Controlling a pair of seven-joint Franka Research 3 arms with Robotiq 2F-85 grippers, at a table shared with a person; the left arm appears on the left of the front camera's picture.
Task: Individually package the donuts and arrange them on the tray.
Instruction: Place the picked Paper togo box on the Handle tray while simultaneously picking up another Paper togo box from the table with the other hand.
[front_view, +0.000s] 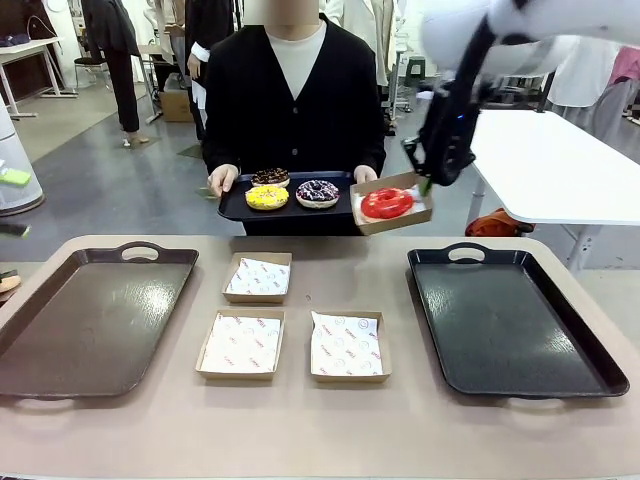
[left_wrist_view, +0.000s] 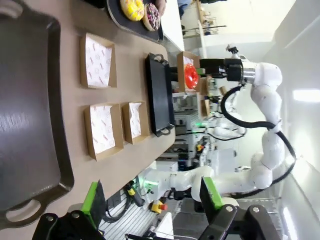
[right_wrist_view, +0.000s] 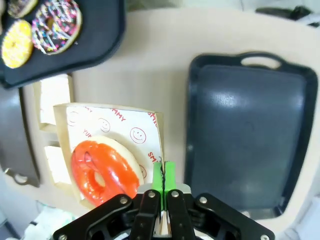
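The right gripper (front_view: 428, 180), clamped on the rim of a cardboard box (front_view: 395, 226) carrying the red donut (front_view: 387, 202), held it aloft beside the person's tray (front_view: 232, 208), where three more donuts (front_view: 266, 197) (front_view: 317, 192) (front_view: 270, 177) lay. Three empty boxes (front_view: 258, 277) (front_view: 241, 344) (front_view: 348, 346) and two dark trays (front_view: 90, 320) (front_view: 510, 320) sat on the beige table (front_view: 300, 430). The left wrist view caught the left gripper (left_wrist_view: 151, 195) spread wide, holding nothing. Grey floor (front_view: 120, 180) stretched behind.

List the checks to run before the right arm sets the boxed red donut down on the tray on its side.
1. Grip: right gripper shut on the edge of the box: ok.
2. Load: red donut lying inside the box: ok.
3. Box held level: cannot tell.
4. Landing spot: right-side tray has bare surface: ok.
5. The person's hand apart from the box: ok.
6. The left gripper open, holding nothing: ok.
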